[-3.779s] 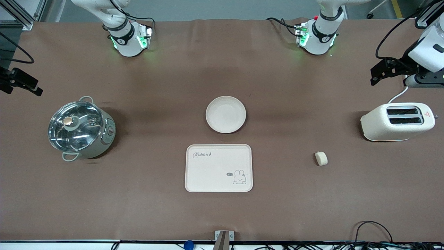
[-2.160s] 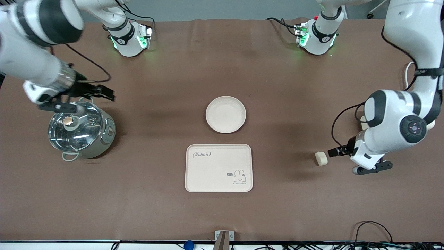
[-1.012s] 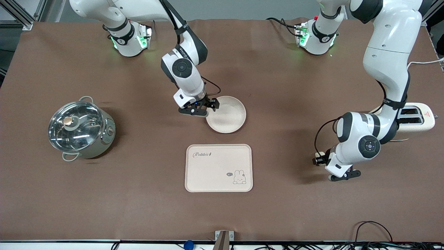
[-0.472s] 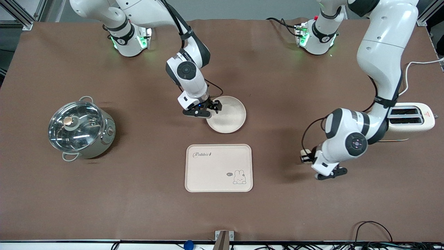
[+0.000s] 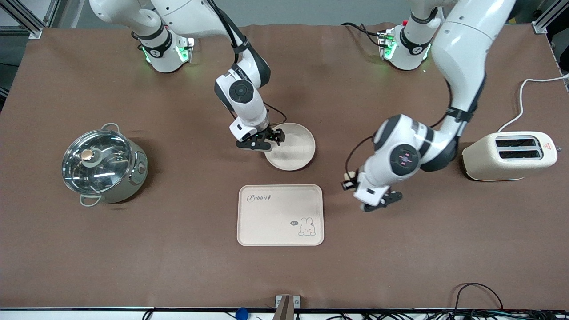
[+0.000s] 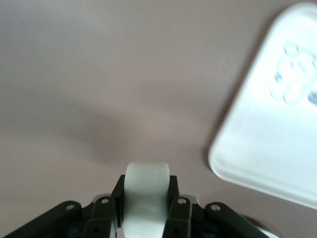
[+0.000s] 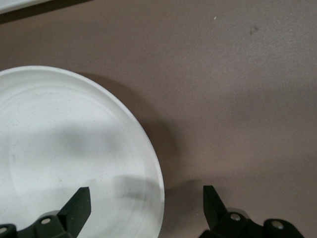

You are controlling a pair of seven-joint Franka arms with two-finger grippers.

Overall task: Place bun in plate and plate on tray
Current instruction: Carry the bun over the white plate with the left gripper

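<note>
My left gripper (image 5: 347, 181) is shut on the bun (image 5: 351, 174), a small cream lump, and holds it above the bare table beside the tray (image 5: 275, 218), toward the left arm's end. In the left wrist view the bun (image 6: 146, 198) sits between the two fingers and the tray's (image 6: 277, 134) rabbit corner shows past it. My right gripper (image 5: 272, 138) is open at the plate (image 5: 294, 149), low at its rim on the right arm's side. In the right wrist view the plate's (image 7: 69, 144) rim runs between the spread fingers (image 7: 75, 207). The plate lies farther from the front camera than the tray.
A steel pot with a glass lid (image 5: 104, 164) stands toward the right arm's end. A cream toaster (image 5: 509, 155) with its white cord (image 5: 526, 95) stands toward the left arm's end.
My left gripper has closed on the bun, lifted it and carried it from near the toaster toward the tray. My right arm came down from high up to the plate's rim and holds there.
</note>
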